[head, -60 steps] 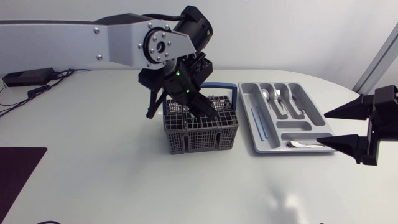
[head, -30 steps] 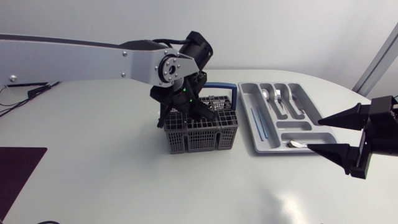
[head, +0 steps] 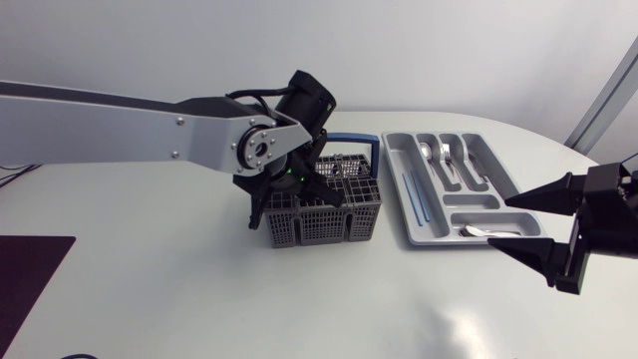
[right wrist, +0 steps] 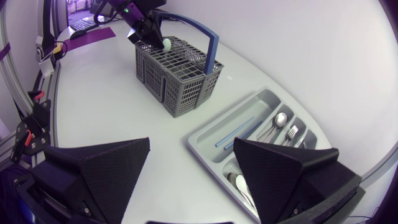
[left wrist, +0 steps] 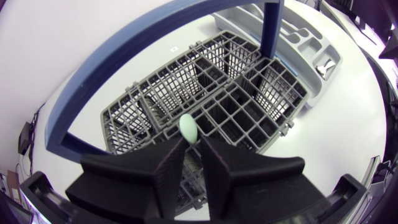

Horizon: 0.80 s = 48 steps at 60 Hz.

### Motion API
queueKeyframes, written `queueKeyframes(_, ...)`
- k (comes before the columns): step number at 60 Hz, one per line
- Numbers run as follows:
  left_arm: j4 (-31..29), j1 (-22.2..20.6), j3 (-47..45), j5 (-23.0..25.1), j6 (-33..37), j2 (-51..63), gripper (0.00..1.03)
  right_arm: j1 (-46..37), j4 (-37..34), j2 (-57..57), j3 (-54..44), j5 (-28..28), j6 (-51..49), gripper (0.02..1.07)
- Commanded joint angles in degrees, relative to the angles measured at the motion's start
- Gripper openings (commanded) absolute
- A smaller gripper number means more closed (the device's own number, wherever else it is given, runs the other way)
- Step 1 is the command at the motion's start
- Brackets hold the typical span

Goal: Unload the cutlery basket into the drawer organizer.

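Observation:
The grey cutlery basket (head: pixel 324 211) with a blue hoop handle (head: pixel 355 140) stands mid-table. My left gripper (head: pixel 299 185) reaches down into its near-left cells. In the left wrist view my left gripper (left wrist: pixel 191 147) has its fingers drawn close on a pale green utensil handle (left wrist: pixel 188 127) that sticks up from the basket (left wrist: pixel 249 106). The grey drawer organizer (head: pixel 401 191) lies to the basket's right and holds spoons and a fork (head: pixel 445 152), two blue sticks (head: pixel 414 196) and a spoon (head: pixel 483 231). My right gripper (head: pixel 501 222) is open beside the organizer's near right corner, holding nothing.
A dark mat (head: pixel 25 274) lies at the table's left front edge. In the right wrist view my right gripper (right wrist: pixel 193 146) hangs above the organizer (right wrist: pixel 205 140), with the basket (right wrist: pixel 180 78) and my left arm beyond.
My left gripper has sunk into the basket and its fingers have closed in on the pale green handle. My right gripper has drifted slightly toward the table's front.

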Motion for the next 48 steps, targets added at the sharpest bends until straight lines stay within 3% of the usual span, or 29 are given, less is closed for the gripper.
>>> queueKeyframes(1, 2.0, -0.49, -2.84, -0.22, -1.55, -3.4, 0.1, 0.88, 0.01, -0.68, -1.56, 0.08, 0.84, 0.99)
queueKeyframes(9, 5.51, -0.23, -5.39, -0.22, -1.28, -6.04, 0.04, 1.67, 0.01, -1.29, -2.08, 0.61, 1.02, 0.99)
queueKeyframes(17, 5.69, -0.32, -5.74, -0.22, -1.19, -6.22, 0.04, 1.93, 0.01, -1.91, -2.52, 0.96, 1.2, 0.99)
queueKeyframes(21, 5.78, -0.41, -5.83, -0.22, -1.19, -6.13, 0.08, 1.93, 0.01, -2.44, -2.7, 1.22, 1.28, 0.99)
queueKeyframes(25, 5.69, -0.67, -5.83, -0.22, -1.37, -5.95, 0.23, 1.93, -0.08, -2.88, -2.96, 1.31, 1.28, 0.99)
queueKeyframes(33, 5.6, -1.11, -5.83, -0.22, -2.16, -5.34, 0.34, 2.19, -0.08, -4.02, -3.84, 1.66, 1.2, 0.99)
queueKeyframes(48, 5.86, -1.11, -4.86, -0.22, -2.6, -2.52, 0.34, 2.19, -0.08, -4.28, -4.19, 1.75, 1.11, 0.99)
